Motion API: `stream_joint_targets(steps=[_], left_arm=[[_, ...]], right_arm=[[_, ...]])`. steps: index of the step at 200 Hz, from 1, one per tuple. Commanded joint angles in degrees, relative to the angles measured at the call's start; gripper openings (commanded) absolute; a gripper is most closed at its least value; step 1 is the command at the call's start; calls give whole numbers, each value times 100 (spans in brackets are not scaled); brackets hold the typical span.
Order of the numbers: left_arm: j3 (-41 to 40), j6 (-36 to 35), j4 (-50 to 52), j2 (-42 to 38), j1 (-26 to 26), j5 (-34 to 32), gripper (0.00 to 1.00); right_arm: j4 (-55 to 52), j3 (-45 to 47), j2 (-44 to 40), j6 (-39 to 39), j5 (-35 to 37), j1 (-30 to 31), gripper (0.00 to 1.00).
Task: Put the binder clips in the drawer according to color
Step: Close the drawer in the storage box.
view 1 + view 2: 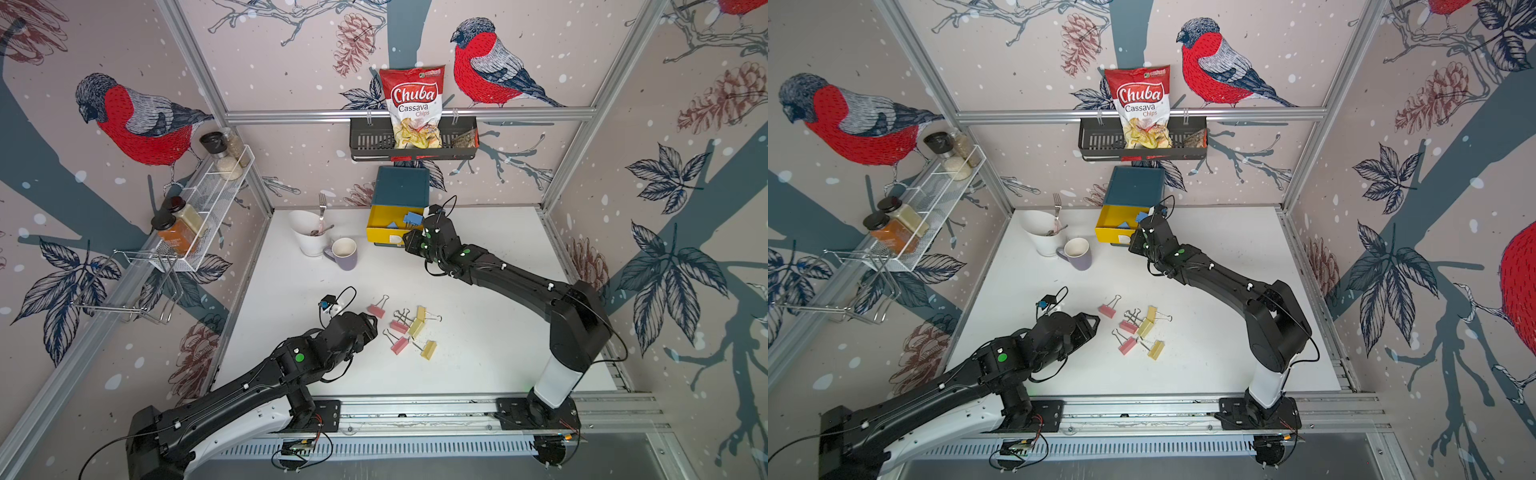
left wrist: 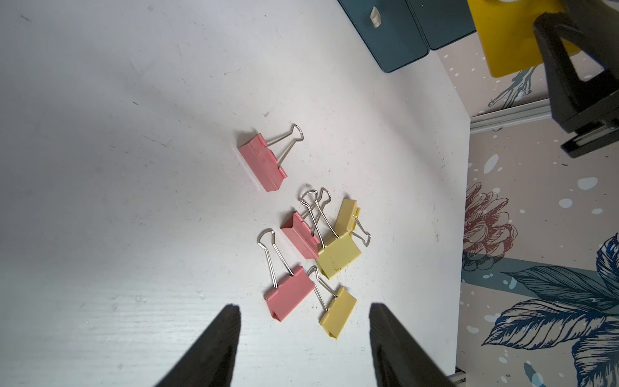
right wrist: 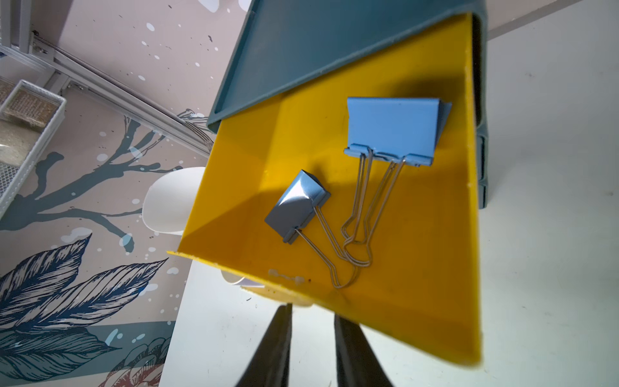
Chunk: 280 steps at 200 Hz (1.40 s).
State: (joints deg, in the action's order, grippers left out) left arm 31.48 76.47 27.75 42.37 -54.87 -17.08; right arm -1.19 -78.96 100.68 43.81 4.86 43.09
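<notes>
- The right gripper (image 3: 311, 311) sits at the front lip of the yellow top drawer (image 3: 470, 167), which is pulled out of the teal chest (image 1: 401, 185). Its jaws are drawn close with a slim gap. The front panel hides the tips, so I cannot tell whether they pinch the drawer's pull or only rest beside it.
- Two blue binder clips (image 3: 392, 127) lie inside that drawer with their wire handles crossed. The gripper looks placed to work the drawer front, probably to push it home.
- The left gripper (image 2: 305, 306) hovers in front of the chest and well apart from it. Its jaws are wide and empty, aimed at the loose clips as if readied for a pick.
- Three pink clips (image 2: 261, 162) and three yellow clips (image 2: 338, 256) lie on the white table (image 1: 478, 332), between that gripper and the chest.
- One pink clip lies alone on the chest's side. The rest huddle with handles overlapping, so a grab there could drag a neighbour.
- The two lower teal drawers (image 2: 395, 37) of the chest are shut, and the open yellow drawer overhangs them. It likely has to close before either can take clips.
- A purple mug (image 1: 343, 253) and a white utensil cup (image 1: 307, 232) stand near the chest on the left arm's side, narrowing that approach.
- A black wall basket (image 1: 365, 141) holding a cassava chips bag (image 1: 413, 95) hangs above the chest.
</notes>
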Motion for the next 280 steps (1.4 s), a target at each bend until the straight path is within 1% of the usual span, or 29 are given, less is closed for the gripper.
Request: stream_joint_targets(steps=[1,41,72,113,194,249,268,280], left_arm=[[15,-46,65,-1,12,-59,65],[31,-60,47,16,12,-24,65],[42,-54,51,-10,17,-15,65],[58,-54,48,31,17,-6,64],[79,-86,-23,58,13,43,64],[59,-73,-6,-6,12,82,64],[55,-83,11,-21,12,70,64],[55,-88,28,-39,16,60,64]], right_arm=[[407,-159,112,-3,-68,-52,28],[330,-677,638,-118,-252,-276,28],[522,-891,916,-195,-296,-448,21],[718,-1135,1185,-164,-328,-538,21],[1368,-1105,1390,339,-242,-573,20],[1481,-1139,1463,682,-284,-596,21],[1552,-987,1352,758,-326,-591,21],[1769,-729,1187,823,-356,-590,24]])
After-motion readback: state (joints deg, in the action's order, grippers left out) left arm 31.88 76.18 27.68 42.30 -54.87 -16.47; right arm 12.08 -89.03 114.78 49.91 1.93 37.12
